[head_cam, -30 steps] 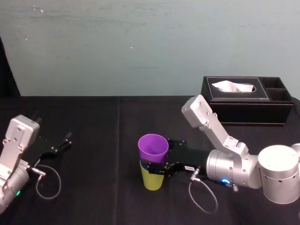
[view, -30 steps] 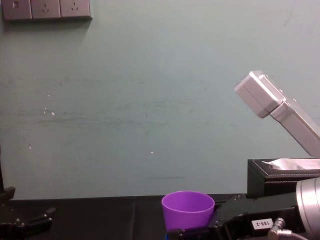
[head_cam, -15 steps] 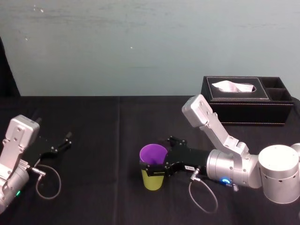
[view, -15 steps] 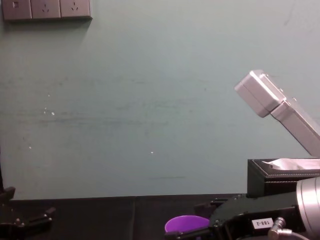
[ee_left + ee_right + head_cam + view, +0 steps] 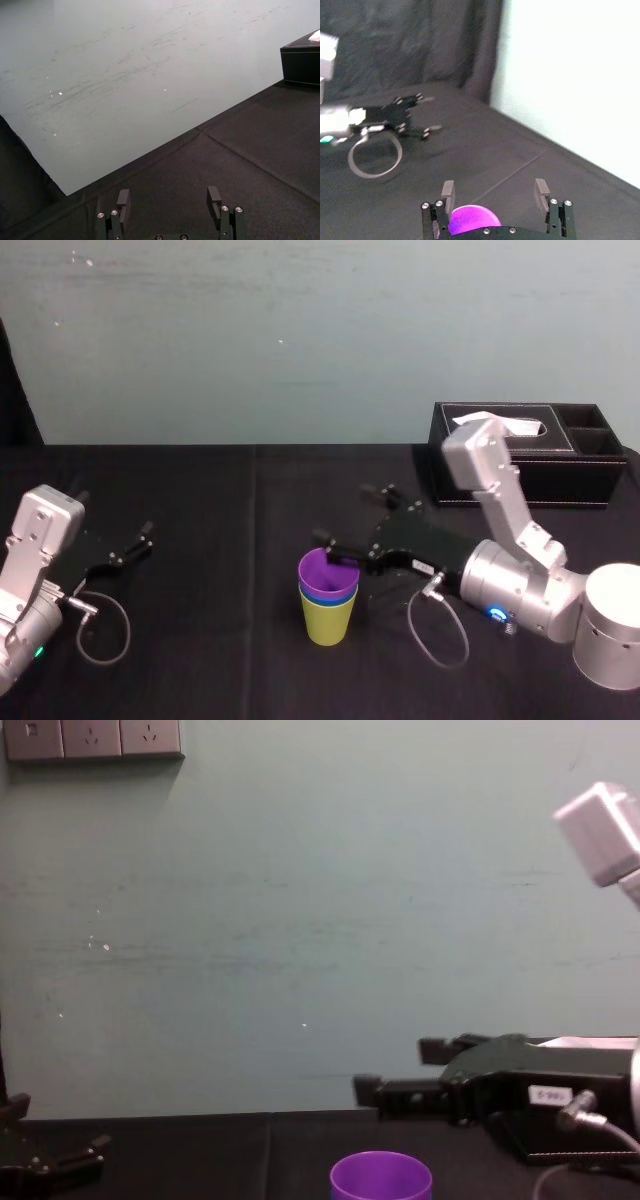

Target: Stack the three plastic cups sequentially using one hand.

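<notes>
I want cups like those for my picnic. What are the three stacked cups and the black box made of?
Purple cup, blue cup and yellow-green cup: probably smooth plastic, plain bright colours, thin rims. Black box: maybe faux leather, pale stitching along edges.

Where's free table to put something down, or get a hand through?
Free: the cloth between the left gripper and the cup stack, and the back strip along the wall, left of the tissue box. Crowded: right of and behind the stack, where the open right gripper hovers with its arm and cable.
</notes>
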